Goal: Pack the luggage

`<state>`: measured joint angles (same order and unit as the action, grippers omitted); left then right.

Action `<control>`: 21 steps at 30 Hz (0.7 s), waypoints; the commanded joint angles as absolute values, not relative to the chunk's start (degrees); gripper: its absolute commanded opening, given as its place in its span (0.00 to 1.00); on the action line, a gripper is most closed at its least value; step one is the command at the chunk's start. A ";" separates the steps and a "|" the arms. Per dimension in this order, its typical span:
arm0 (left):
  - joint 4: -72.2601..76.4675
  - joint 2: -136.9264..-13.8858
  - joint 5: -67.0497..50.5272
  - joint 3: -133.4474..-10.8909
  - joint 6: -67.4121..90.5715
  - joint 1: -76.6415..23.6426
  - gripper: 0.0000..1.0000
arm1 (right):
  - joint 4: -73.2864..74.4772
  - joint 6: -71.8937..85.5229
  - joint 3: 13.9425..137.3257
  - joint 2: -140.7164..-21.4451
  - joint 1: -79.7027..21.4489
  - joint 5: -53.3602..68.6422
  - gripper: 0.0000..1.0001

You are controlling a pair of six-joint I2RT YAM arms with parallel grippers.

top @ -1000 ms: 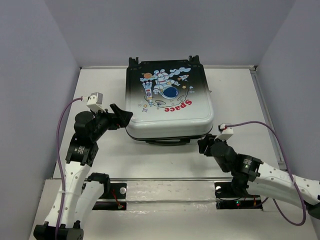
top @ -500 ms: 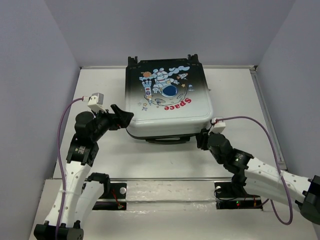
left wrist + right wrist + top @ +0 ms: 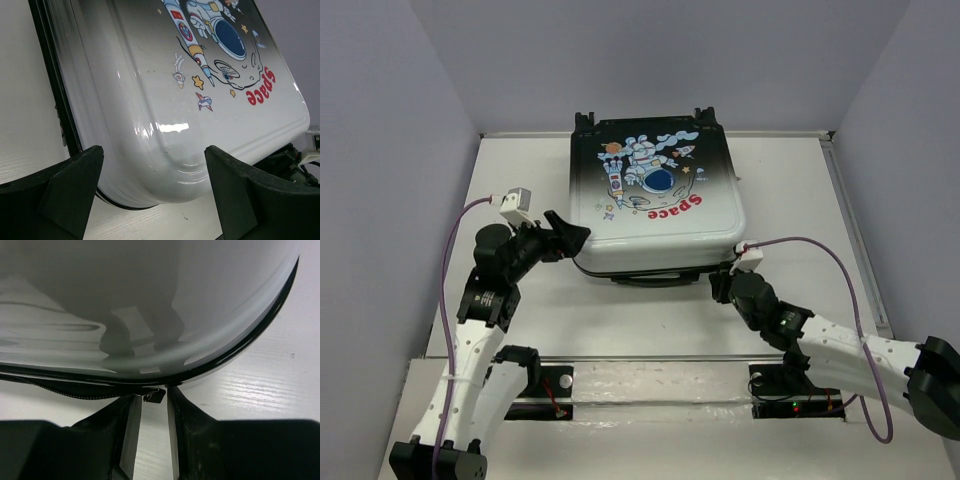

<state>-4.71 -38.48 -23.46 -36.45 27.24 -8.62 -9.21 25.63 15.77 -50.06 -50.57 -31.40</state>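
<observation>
The luggage [image 3: 655, 200] lies flat and closed on the table, astronaut print and red "Space" facing up. My left gripper [image 3: 570, 232] is open, its wide-spread jaws on either side of the near-left corner of the shell [image 3: 200, 100], not touching it [image 3: 152, 155]. My right gripper [image 3: 720, 282] is low at the near-right corner. In the right wrist view its fingers [image 3: 154, 402] stand narrowly apart, with the small black zipper pull [image 3: 155, 396] between the tips, under the shell's rim [image 3: 150, 300].
The white table [image 3: 520, 170] is walled at the back and both sides. A black carry handle [image 3: 645, 283] sticks out of the suitcase's near side between the two grippers. The wheels [image 3: 585, 120] point to the back wall.
My right arm has moved in to the suitcase's near-right corner and its jaws have narrowed around the zipper pull. The left gripper has barely shifted.
</observation>
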 commanded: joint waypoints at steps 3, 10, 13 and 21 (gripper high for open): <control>-0.97 -38.50 -26.28 -34.98 29.18 -8.53 0.91 | -24.95 23.65 14.86 -50.98 -50.19 -33.57 0.24; -0.35 -38.58 -26.63 -34.54 29.97 -8.53 0.86 | -29.54 22.76 13.18 -50.98 -50.19 -27.69 0.07; 3.50 -39.46 -28.55 -34.11 31.89 -8.53 0.83 | -26.20 24.34 14.84 -51.41 -52.72 -25.84 0.07; 11.59 -41.92 -30.59 -33.31 38.58 -9.75 0.77 | -14.78 28.04 36.44 -76.96 -76.33 -28.29 0.07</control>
